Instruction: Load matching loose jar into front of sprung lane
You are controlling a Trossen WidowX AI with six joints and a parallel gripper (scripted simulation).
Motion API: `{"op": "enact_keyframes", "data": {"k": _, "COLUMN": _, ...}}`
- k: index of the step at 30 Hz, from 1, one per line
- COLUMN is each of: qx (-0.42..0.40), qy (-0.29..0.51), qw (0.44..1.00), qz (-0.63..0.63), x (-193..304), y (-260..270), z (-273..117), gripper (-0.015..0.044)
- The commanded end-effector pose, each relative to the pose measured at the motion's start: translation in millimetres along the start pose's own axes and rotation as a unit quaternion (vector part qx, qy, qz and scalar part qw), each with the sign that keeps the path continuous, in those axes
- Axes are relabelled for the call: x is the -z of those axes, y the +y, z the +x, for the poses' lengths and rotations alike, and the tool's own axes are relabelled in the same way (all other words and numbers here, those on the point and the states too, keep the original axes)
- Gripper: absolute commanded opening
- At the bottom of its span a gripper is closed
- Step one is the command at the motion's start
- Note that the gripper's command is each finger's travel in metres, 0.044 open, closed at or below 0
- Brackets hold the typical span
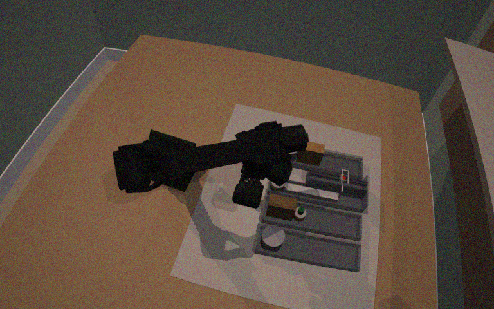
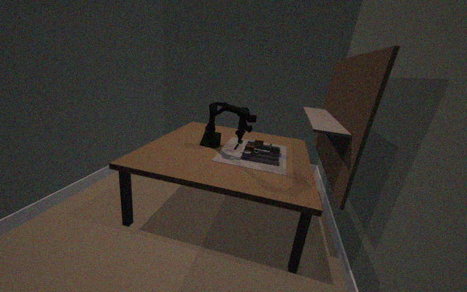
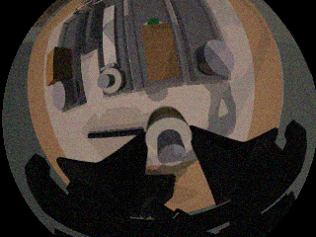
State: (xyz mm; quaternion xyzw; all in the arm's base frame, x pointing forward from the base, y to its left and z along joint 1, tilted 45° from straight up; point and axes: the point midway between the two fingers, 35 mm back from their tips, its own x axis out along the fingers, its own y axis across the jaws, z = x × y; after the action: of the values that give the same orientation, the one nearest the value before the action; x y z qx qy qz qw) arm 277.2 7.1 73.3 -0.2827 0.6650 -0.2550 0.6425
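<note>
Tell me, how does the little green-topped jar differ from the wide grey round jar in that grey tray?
The green-topped white jar is narrow; the wide grey round jar is much broader and grey all over. The green-topped one stands beside a brown box; the grey one stands alone in the neighbouring lane. Both are upright in the grey tray.

Black arm over grey lane rack on white mat.

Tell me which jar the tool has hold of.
The pale jar clamped in the tool, out in front of the rack. The green-lidded jar, the wide grey jar and the white jar stand inside its lanes.
</note>
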Motion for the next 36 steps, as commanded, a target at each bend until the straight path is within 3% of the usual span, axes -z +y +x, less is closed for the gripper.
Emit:
{"op": "enact_keyframes", "data": {"k": 1, "qx": -0.001, "qy": -0.002, "qw": 1.0, "qz": 0.002, "x": 2, "y": 0, "z": -22, "gripper": 0.0}}
{"op": "enact_keyframes", "data": {"k": 20, "qx": -0.002, "qy": -0.003, "qw": 1.0, "qz": -0.018, "x": -16, "y": 71, "z": 27, "gripper": 0.0}}
{"op": "enact_keyframes", "data": {"k": 36, "qx": -0.002, "qy": -0.003, "qw": 1.0, "qz": -0.018, "x": -16, "y": 71, "z": 51, "gripper": 0.0}}
